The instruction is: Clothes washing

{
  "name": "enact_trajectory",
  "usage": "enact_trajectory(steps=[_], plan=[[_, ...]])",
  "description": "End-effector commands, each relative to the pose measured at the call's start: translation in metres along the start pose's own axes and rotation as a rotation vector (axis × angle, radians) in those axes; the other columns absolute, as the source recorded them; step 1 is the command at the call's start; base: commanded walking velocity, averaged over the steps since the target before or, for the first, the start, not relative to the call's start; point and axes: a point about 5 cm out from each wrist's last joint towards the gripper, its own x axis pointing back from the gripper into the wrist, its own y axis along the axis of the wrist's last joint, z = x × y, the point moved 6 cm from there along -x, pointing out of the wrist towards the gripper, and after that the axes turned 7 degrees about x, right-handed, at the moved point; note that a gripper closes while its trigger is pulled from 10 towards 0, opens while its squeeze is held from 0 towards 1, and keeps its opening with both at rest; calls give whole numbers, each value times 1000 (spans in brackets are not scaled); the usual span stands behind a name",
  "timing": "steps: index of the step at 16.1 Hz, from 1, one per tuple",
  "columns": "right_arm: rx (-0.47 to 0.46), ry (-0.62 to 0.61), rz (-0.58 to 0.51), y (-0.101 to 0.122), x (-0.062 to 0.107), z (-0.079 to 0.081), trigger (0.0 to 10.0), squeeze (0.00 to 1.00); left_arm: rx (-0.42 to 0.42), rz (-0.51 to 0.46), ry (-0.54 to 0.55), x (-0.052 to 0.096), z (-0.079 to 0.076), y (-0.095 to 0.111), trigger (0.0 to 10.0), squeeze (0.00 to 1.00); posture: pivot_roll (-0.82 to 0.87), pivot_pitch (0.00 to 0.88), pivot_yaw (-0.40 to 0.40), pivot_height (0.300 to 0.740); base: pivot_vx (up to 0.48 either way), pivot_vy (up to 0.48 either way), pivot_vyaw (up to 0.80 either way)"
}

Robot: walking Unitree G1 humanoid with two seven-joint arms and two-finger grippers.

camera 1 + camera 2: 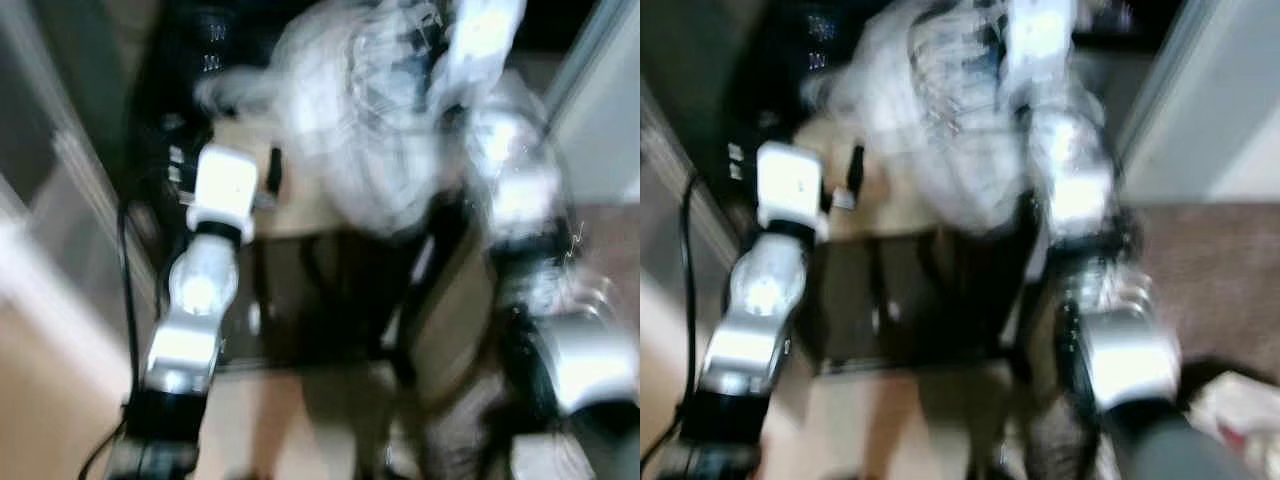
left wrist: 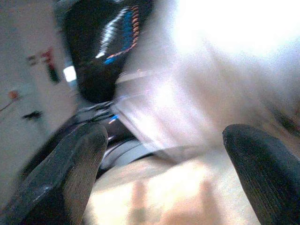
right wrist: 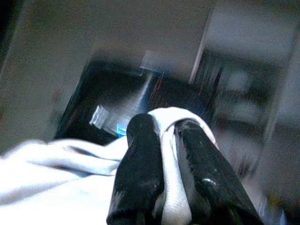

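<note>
Through the left eye view everything is smeared by motion. I see my left arm (image 1: 205, 290) reaching forward on the left, and my right arm (image 1: 520, 200) raised on the right, with a bundle of white cloth (image 1: 350, 130) hanging in front of me, up near the right arm. Below the cloth lies a dark, glossy surface, though I cannot make out what it belongs to.

The right eye view gives the same scene: the white cloth sits high and centre, just beside the right arm, above the dark, glossy surface.

In the left wrist view, my left gripper (image 2: 164, 173) has its jaws wide apart, nothing between them. Ahead is a black panel (image 2: 105, 51) with blurred lights, and the pale cloth spreads bright beyond the fingers.

In the right wrist view, my right gripper (image 3: 161, 136) has its jaws pinched on a fold of the white cloth, which trails away beneath the fingers.
</note>
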Motion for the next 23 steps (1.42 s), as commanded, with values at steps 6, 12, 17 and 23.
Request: enact_trajectory(steps=[6,12,17,23], plan=[[109,-106,70,8,-40,-29,10000,0,12,-45,-27,-4,-11,12,10000,0,72,0,-45,740,461,0,0],[203,143,667,-150,55,55,10000,0,25,-169,-28,-4,-14,51,10000,0,120,0,-73,740,148,0,0],[528,434,574,-144,56,101,10000,1000,25,-154,-21,0,-9,50,10000,0,126,10,-68,740,0,0,0],[-247,132,666,-132,38,88,10000,1000,22,-135,-19,-1,-9,46,10000,0,115,5,-77,740,0,0,0]])
